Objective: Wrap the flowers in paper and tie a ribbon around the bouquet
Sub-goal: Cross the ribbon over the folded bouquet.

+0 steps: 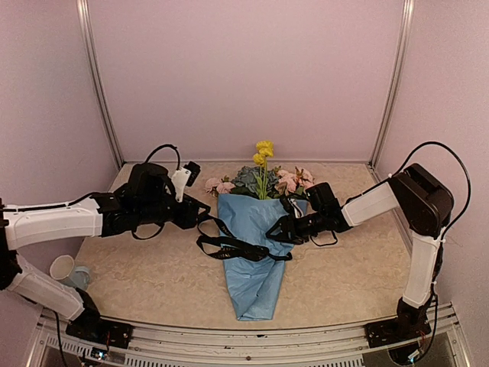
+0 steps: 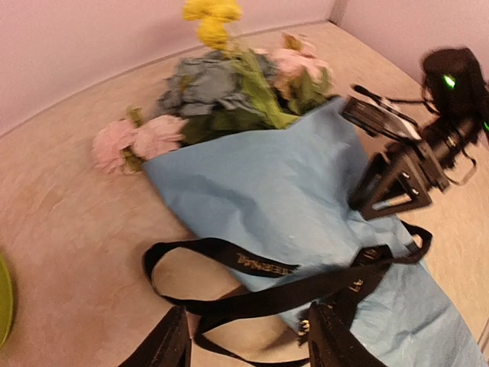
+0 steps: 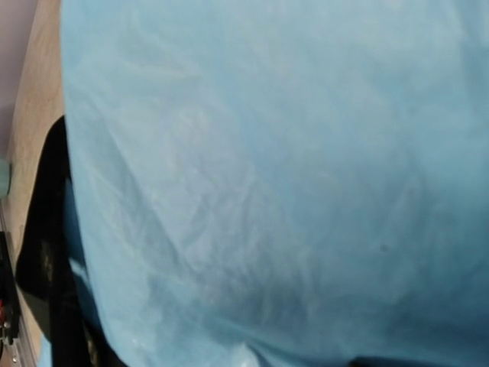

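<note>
ribbon [image 2: 260, 264] is draped across bouquet [image 1: 252, 267] and run between left fingers [image 2: 164, 348], held apart | right fingers [image 1: 279, 229] are set against paper [image 3: 267, 153]; they are part open

Flowers [image 1: 260, 180]: stems hidden inside paper [image 1: 252, 267]. Ribbon [image 2: 229, 252]: lettering blurred. Saucer [image 2: 4, 302], left of paper: cut off by edge.

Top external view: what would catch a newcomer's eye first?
A light-blue paper cone lies in the middle of the beige table, with pink, yellow and blue-green artificial flowers spilling from its far end. A long black fabric ribbon loops loosely across it, not yet tied.
</note>
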Controlling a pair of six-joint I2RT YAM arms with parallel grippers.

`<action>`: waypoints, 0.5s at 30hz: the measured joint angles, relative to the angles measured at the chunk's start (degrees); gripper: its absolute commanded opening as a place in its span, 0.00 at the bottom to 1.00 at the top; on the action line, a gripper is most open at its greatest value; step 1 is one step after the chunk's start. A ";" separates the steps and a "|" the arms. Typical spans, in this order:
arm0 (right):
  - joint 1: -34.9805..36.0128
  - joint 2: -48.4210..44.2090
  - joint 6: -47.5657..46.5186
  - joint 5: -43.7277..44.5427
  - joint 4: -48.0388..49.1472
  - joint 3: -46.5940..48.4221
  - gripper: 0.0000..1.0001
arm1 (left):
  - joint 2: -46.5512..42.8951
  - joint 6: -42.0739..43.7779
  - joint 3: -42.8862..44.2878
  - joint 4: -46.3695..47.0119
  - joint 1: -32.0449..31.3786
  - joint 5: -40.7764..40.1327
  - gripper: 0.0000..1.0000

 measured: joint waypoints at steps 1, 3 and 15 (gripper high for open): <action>0.00 0.00 -0.04 0.00 -0.04 0.02 0.57 | 1.18 2.36 1.18 0.09 -2.08 1.44 0.49; 0.00 0.00 -0.11 0.02 -0.15 0.07 0.56 | 5.22 6.80 4.72 -0.50 -5.99 4.11 0.51; 0.02 0.00 -0.83 0.22 -0.96 0.33 0.56 | 28.72 27.43 15.52 -9.29 -12.13 9.97 0.70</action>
